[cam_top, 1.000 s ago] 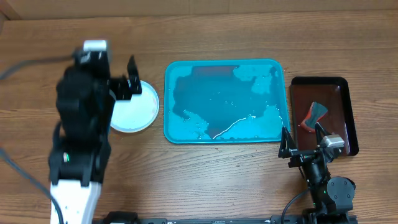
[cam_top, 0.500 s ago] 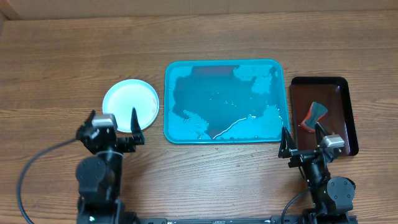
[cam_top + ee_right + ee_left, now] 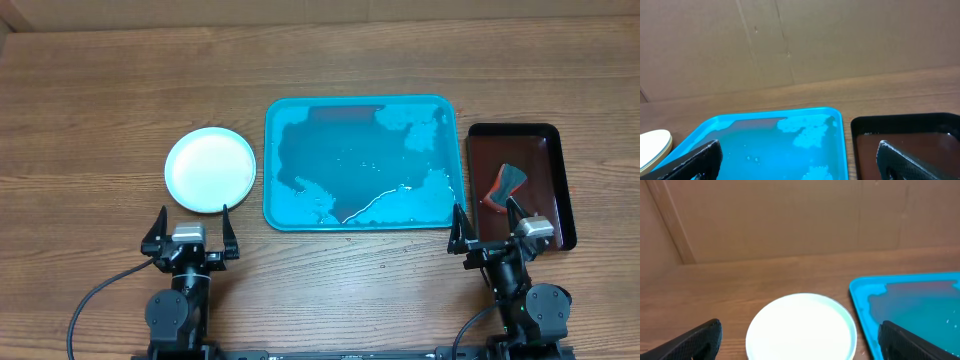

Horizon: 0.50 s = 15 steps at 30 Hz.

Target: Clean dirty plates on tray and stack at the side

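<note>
A clean white plate stack with a pale bluish rim lies on the table left of the turquoise tray; I cannot tell how many plates it holds. The tray is wet with foam and holds no plates. My left gripper is open and empty near the front edge, just in front of the plates. In the left wrist view the plate lies between the open fingers, with the tray's rim at right. My right gripper is open and empty in front of the tray's right corner. The right wrist view shows the tray and the plate's edge.
A smaller dark brown tray stands at the right with a red and grey sponge and brown liquid in it; it also shows in the right wrist view. A cardboard wall stands behind the table.
My left arm has drawn back from over the plates down to the front edge of the table, its gripper open and empty. The right arm has not moved.
</note>
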Each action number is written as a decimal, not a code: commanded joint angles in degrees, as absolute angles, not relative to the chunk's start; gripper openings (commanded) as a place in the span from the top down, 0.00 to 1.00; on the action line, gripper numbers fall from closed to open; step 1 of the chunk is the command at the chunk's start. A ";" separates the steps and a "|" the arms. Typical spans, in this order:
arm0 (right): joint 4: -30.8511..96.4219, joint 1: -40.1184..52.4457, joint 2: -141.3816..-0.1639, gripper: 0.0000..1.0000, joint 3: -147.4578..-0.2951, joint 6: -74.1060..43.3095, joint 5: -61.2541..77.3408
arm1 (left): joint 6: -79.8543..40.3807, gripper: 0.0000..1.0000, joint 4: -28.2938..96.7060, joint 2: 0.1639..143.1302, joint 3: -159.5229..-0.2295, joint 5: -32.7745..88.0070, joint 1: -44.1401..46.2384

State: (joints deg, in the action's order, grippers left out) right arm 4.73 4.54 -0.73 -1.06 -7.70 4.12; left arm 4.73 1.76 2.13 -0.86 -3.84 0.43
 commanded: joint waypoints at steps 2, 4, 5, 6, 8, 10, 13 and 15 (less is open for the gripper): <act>4.45 4.47 -0.16 0.00 -0.45 -7.64 4.16 | 6.70 0.00 4.32 0.16 -0.25 -3.36 -1.13; 4.45 4.47 -0.16 0.00 -0.45 -7.64 4.16 | 6.70 0.01 4.25 0.16 -0.25 -3.36 -2.15; 4.45 4.47 -0.16 0.00 -0.45 -7.64 4.16 | 6.70 0.00 4.25 0.16 -0.25 -3.38 -2.46; 4.45 4.47 -0.16 0.00 -0.45 -7.64 4.16 | 6.68 0.00 4.25 0.16 -0.25 -3.36 -2.63; 4.45 4.47 -0.16 0.00 -0.45 -7.64 4.16 | 6.66 0.00 4.23 0.16 -0.27 -2.90 -2.70; 4.45 4.47 -0.16 0.00 -0.45 -7.64 4.16 | 6.66 0.00 4.21 0.16 -0.27 -2.94 -2.70; 4.45 4.47 -0.16 0.00 -0.45 -7.64 4.16 | 6.66 0.01 4.21 0.21 -0.27 -2.94 -2.66; 4.45 4.47 -0.16 0.00 -0.45 -7.64 4.16 | 6.66 0.00 4.21 0.23 -0.27 -2.96 -2.66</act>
State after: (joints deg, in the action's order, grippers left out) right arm 4.73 4.54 -0.73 -1.06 -7.66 4.10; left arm 5.13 4.36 0.95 -0.67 -3.62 -2.37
